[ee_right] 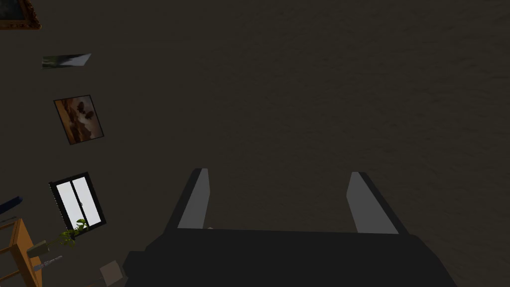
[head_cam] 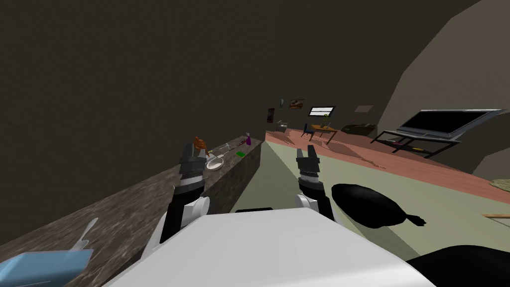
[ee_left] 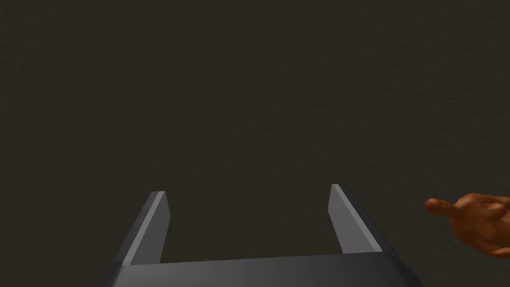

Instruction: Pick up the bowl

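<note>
You have not lifted anything yet: both grippers are empty, so the reach, the grasp and the lift are all left to do. The bowl point(head_cam: 215, 163), white and shallow, sits on the mottled stone counter point(head_cam: 119, 212) close to its front edge. In the head view it is just beside your left gripper point(head_cam: 194, 153), on the side toward that edge. That gripper hangs above the counter with its 2 fingers apart, and its camera looks at the dark wall point(ee_left: 249, 89), not down at the bowl. I judge you will need to tip the hand down and across before closing. A brown lump point(ee_left: 475, 224), possibly a roast bird though the light is too dim to be sure, stands just beyond the left gripper and near the bowl; it is the likeliest thing to knock. A green pad point(head_cam: 241, 154) and a purple bottle point(head_cam: 248, 139) lie further along the counter, past the bowl and out of your path. The right gripper point(head_cam: 307, 152) is held over the open floor point(head_cam: 279, 174), off the counter, its 2 fingers also apart. The counter's front edge drops straight to that floor between the 2 arms, so a bowl nudged outward could go over. A blue box point(head_cam: 40, 266) sits at the near end of the counter, well apart from the work.
</note>
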Robot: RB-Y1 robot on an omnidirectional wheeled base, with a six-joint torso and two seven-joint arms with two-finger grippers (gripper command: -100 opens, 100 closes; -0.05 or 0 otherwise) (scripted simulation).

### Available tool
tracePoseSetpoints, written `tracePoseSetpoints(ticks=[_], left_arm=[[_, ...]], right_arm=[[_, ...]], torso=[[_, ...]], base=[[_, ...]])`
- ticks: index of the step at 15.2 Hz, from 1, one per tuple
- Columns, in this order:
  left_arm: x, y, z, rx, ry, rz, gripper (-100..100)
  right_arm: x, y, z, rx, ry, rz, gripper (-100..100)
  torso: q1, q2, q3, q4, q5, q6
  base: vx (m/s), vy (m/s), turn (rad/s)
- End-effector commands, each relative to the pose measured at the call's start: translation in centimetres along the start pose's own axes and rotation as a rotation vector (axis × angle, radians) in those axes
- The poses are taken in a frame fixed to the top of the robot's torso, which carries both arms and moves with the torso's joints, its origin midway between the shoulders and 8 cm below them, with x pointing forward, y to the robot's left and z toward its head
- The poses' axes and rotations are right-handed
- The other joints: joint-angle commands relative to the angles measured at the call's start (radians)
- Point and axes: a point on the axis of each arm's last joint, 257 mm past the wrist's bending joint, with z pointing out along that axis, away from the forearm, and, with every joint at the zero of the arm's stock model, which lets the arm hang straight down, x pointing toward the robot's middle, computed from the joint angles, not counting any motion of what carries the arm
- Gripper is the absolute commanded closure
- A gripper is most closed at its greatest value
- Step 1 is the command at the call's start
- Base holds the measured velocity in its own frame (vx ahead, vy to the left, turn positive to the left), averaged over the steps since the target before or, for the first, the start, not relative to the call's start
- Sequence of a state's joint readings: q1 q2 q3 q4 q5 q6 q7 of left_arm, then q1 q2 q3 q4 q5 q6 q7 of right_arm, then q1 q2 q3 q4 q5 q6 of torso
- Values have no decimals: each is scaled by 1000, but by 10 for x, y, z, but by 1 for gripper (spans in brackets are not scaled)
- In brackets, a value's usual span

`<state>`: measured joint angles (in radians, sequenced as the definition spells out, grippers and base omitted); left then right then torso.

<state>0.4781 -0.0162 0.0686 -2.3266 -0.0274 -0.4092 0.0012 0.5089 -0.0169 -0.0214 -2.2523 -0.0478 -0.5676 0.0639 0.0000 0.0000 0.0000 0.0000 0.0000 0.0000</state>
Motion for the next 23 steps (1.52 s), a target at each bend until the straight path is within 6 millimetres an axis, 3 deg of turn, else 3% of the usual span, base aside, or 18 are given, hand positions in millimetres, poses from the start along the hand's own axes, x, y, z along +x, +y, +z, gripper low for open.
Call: tracePoseSetpoints(ticks=[1, 8, 23], left_arm=[[3, 4, 1, -13, 32, 4, -100], [10, 29, 3, -102, 118, -12, -100], [9, 109, -5, -410, 211, -113, -100]], right_arm=[[0, 0, 0, 0, 0, 0, 0], [0, 0, 0, 0, 0, 0, 0], [0, 0, 0, 0, 0, 0, 0]], torso=[[0, 0, 0, 0, 0, 0], [0, -2, -1, 0, 0, 0], [0, -2, -1, 0, 0, 0]], base=[[0, 0, 0], [19, -7, 0], [26, -10, 0]])
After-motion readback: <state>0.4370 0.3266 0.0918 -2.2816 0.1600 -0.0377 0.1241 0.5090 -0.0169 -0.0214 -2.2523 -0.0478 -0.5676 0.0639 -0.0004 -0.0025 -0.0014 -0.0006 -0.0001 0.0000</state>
